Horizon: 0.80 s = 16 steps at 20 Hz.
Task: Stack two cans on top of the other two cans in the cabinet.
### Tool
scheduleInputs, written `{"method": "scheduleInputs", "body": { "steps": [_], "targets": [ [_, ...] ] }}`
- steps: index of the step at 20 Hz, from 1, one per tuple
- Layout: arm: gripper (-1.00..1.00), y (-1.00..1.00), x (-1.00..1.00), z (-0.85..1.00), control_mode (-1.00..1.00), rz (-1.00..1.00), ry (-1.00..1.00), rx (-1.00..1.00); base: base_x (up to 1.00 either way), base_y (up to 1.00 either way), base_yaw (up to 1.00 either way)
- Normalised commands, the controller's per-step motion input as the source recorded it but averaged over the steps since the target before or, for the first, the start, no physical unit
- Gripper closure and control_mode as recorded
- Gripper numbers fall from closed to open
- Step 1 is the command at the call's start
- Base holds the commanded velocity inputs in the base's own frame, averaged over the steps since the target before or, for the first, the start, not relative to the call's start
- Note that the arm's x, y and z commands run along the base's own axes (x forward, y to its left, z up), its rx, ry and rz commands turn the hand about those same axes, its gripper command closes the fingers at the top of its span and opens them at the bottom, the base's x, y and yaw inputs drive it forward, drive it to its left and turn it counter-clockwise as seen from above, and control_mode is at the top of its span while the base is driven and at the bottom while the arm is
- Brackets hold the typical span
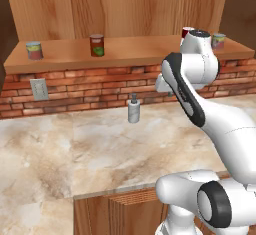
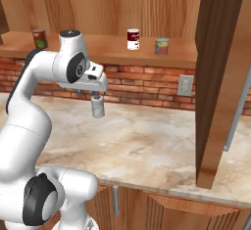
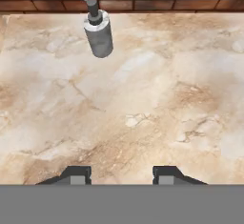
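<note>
While the arm hangs over the marble surface (image 3: 143, 104), no can has been lifted yet; I judge the task at its first step, the approach.

Jaws (image 3: 121, 175): parted, nothing between the tips, bare marble under them. Hand camera looks down; grey pump bottle (image 3: 98, 30) stands at about 11 o'clock from the tips, well apart, near the brick wall (image 1: 90, 84).

Cabinet shelf (image 1: 135, 49), left base view, all four cans upright and single, none stacked:
- pale can, left (image 1: 34, 50), at 9 o'clock on the shelf.
- dark red-brown can (image 1: 97, 45), near the middle, well apart from it.
- red can (image 2: 133, 39), white band, further toward 3 o'clock; half hidden behind the arm in the left base view.
- pale can, right (image 2: 162, 46), just beside the red can, at its 3 o'clock.

Next move, as I read it: raise the hand from the surface to shelf height, clear of the pump bottle, and close on the red can or the dark red-brown can. Red can sits nearest a pale one, so a short carry. Watch the shelf's front edge on the way up.
</note>
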Motion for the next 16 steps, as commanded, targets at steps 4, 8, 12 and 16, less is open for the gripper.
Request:
{"method": "scheduleInputs", "body": {
  "steps": [4, 8, 12, 16],
  "targets": [
    [-1.0, 0.0, -0.14, 0.0, -1.0, 0.0, -0.07, 0.0, 0.0, 0.0, 0.0],
    [-1.0, 0.02, -0.39, 0.0, -1.0, 0.03, -0.5, -0.01, 0.0, 0.0, 0.0],
    [-1.0, 0.13, -0.3, 0.16, -1.0, 0.2, -0.68, 0.0, 0.0, 0.0, 0.0],
    [-1.0, 0.19, -0.13, 0.34, -1.0, 0.17, -0.49, 0.0, 0.0, 0.0, 0.0]
  ]
}}
